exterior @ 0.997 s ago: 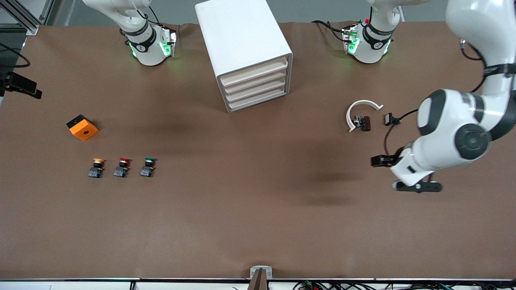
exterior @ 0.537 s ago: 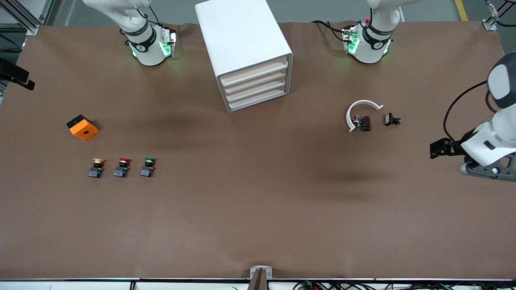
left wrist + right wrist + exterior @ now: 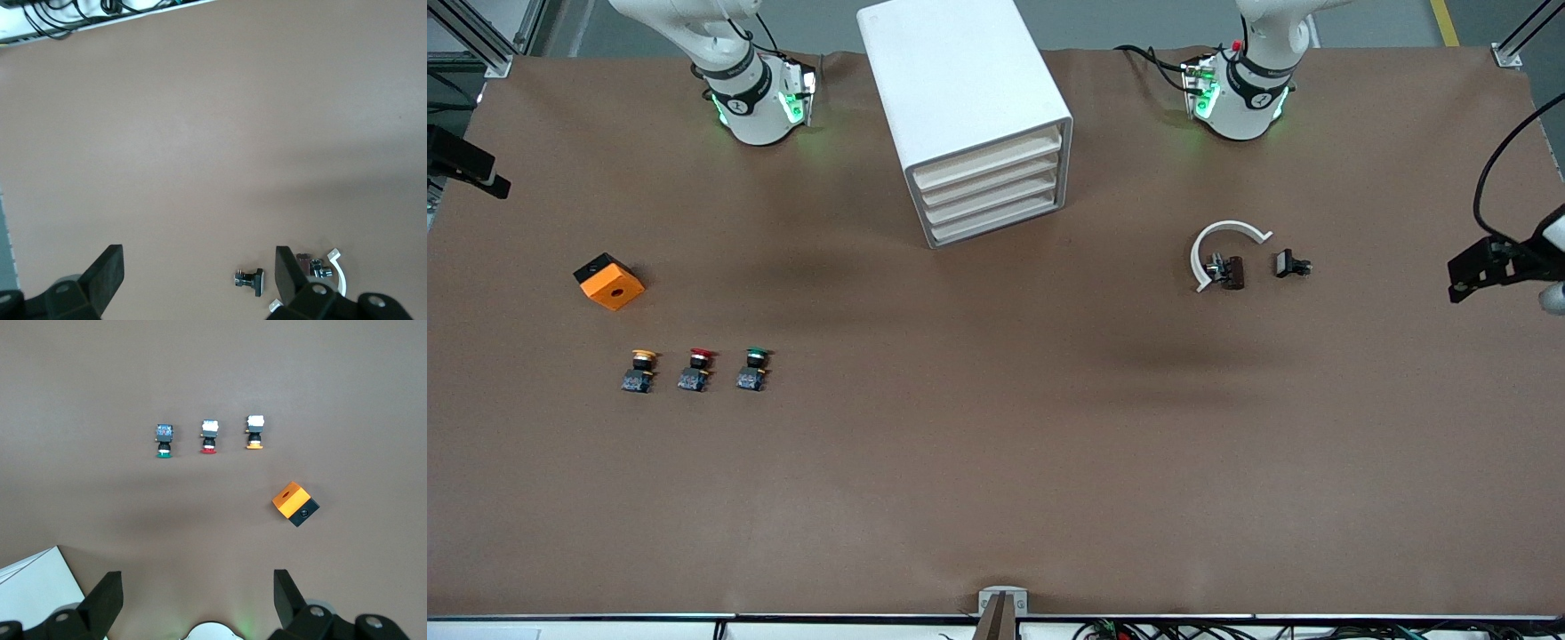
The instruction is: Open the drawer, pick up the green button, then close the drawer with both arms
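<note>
Nothing started yet: all four drawers (image 3: 991, 191) of the cabinet (image 3: 960, 84) read shut, cream fronts flush.

Left gripper (image 3: 197, 277) hangs high over open table near the small black clamp at the left arm's end, fingers spread, holding nothing. Right gripper (image 3: 193, 597) is up high near its own base, over bare table between cabinet and orange block (image 3: 295, 504), also spread and empty. In the front view only a bit of each arm's black hardware shows at the frame edges.

Step in hand, as I judge it: open a drawer.
- Bring one gripper level with the chosen front, pinch its lip, pull straight along the cabinet's skewed axis, roughly toward 5 o'clock.
- Other arm steadies the cabinet or waits.

Drawer contents: can't tell, all shut. Green button (image 3: 752, 368) stands on open table, about 7 o'clock from the cabinet, beside red (image 3: 696, 369) and yellow (image 3: 639, 371).
</note>
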Controlling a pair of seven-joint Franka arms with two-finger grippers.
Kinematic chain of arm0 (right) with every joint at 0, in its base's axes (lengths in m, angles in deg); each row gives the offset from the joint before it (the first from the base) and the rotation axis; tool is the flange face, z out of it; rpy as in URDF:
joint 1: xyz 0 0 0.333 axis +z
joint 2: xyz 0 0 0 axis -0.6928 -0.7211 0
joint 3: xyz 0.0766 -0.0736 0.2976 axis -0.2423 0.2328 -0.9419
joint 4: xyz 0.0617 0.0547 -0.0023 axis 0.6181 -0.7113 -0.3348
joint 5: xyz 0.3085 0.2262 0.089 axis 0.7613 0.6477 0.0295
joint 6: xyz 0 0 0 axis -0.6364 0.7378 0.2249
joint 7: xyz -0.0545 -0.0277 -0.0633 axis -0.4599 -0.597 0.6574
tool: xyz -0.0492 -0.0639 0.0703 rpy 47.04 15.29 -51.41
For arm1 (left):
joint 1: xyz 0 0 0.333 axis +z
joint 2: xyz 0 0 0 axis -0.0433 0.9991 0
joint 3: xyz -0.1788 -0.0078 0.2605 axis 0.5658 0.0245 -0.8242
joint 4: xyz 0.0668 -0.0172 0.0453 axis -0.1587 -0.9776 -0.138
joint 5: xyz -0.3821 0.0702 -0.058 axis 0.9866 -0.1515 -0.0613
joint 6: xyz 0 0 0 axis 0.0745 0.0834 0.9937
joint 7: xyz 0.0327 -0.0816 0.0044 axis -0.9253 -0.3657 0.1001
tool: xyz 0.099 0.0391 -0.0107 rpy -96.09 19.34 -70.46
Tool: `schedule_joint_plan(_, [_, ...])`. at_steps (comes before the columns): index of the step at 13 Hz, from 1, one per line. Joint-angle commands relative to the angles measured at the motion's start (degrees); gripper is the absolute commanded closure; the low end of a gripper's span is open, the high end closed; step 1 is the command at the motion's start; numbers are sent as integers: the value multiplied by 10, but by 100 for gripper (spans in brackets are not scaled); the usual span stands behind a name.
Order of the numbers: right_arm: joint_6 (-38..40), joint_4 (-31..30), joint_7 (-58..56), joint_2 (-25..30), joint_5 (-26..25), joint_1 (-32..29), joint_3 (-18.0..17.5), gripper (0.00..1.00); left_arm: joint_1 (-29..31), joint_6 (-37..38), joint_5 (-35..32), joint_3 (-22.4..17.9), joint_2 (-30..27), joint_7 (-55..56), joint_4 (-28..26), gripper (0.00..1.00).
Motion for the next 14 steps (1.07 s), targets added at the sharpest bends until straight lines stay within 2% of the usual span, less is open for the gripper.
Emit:
schedule_joint_plan(1, [-29,-60,-1,51,9,-11,-11,0,1,6,1,4,-12,-10,-6,0])
schedule_joint_plan(3, [-29,-59,-2,51,8,-11,-11,0,-24,5,3,-12,-8,-10,-4,0])
schedule_joint_plan(5, [-29,-59,0,52,9,-11,-11,0,-100,5,5,-93,-7,-10,-4,0])
schedule_joint_plan(6, [-28,-60,1,53,9,-11,-11,0,-116,5,7,-107,-6,-10,-4,0])
schedule_joint_plan(10, [-24,-60,1,54,8,-7,-11,0,-155,5,21,-146,-4,-9,-4,0])
schedule_joint_plan(14, [-20,-60,11,55,9,-7,-11,0,-160,4,22,-147,-4,-9,-4,0])
